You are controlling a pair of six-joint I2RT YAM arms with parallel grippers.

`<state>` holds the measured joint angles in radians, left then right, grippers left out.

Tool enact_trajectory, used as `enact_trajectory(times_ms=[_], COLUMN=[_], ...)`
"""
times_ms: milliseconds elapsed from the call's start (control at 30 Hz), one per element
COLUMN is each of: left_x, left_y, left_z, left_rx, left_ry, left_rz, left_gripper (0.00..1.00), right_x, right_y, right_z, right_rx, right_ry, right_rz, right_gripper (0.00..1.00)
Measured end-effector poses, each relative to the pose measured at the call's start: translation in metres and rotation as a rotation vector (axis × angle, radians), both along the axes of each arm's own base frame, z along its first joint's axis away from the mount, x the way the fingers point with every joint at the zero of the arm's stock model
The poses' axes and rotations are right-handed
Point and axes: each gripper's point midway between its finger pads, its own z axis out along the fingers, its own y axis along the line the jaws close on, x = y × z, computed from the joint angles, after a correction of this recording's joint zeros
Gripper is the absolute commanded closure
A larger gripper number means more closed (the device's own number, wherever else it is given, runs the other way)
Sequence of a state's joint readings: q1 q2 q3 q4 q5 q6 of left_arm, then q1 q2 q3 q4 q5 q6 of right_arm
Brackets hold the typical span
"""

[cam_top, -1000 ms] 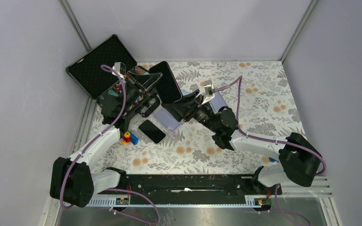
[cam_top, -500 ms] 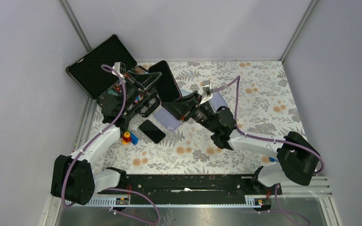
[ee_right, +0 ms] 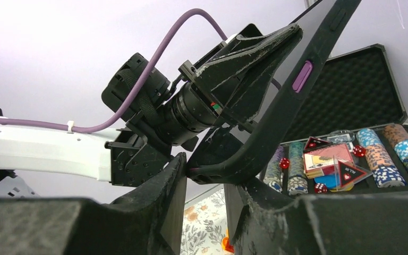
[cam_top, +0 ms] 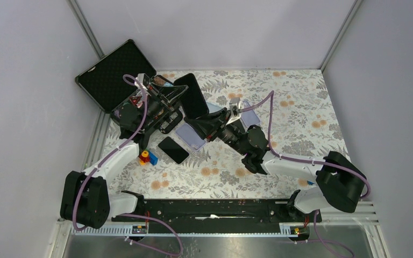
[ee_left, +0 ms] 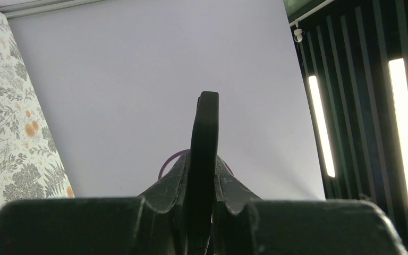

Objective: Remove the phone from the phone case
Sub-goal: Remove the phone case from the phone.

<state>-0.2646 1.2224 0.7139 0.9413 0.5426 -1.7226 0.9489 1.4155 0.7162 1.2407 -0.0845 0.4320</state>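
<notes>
Cream floral table (cam_top: 301, 126): this is your fall zone. The case (cam_top: 193, 97) hangs in the air over its far-left part, just right of the open black box (cam_top: 113, 75), carried by both arms. Worst outcome, as I judge it: one grip slips while you pull, and case and phone drop together onto the table or into the box's chips (ee_right: 393, 159).

Left gripper (ee_left: 203, 164): closed on the case, clamping it edge-on across its flat faces. Watch this. If those fingers pinch phone and shell as one, peeling will not free the phone; you only bend the shell.

Right gripper (ee_right: 206, 178): closed in on one corner of the case, and both fingers seem to touch it. The hold looks shallow and may skid off the rounded corner under a peel. Pull too hard sideways and you could twist the load out of the left grip.

On the table near the drop path: a spare black phone (cam_top: 173, 149) and a lilac slab (cam_top: 191, 135).

Look of the thing: black, slim, matt shell with rounded corners, steeply tilted. You cannot tell the phone inside from the shell here, and no gap shows at the lip. Purple button (ee_right: 302, 76) on the side edge, a black one further along.
</notes>
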Motion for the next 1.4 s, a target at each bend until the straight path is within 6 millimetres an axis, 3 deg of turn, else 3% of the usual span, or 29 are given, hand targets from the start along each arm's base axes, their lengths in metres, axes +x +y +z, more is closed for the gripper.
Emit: enact_trajectory(times_ms=[667,867,933,1067,1133,1233,1400], left_x=[0.016,0.016,0.013,0.003,0.001,-0.001,-0.001], left_y=[0.003,0.003,0.003,0.005,0.005,0.005,0.005], left_z=[-0.021,-0.021,-0.016,0.001,0.003,0.005,0.005], left_rx=[-0.028,-0.03,-0.059,-0.101,-0.109,-0.113,-0.113], left_ry=[0.106,0.107,0.118,0.069,0.061,0.056,0.054], left_rz=[0.007,0.008,-0.013,-0.042,-0.051,-0.055,-0.055], left_gripper=[1.0,1.0,1.0,1.0,1.0,1.0,1.0], right_x=[0.017,0.018,0.022,0.039,0.043,0.04,0.023], right_y=[-0.005,-0.008,-0.012,-0.03,-0.034,-0.037,-0.038], right_z=[-0.036,-0.037,-0.049,-0.094,-0.102,-0.096,-0.066], right_rx=[-0.06,-0.032,-0.054,-0.137,-0.15,-0.147,-0.12], right_ry=[0.1,0.126,0.149,0.258,0.288,0.293,0.235], right_rz=[-0.055,-0.042,-0.057,-0.132,-0.148,-0.133,-0.054], right_gripper=[0.57,0.47,0.43,0.36,0.33,0.3,0.27])
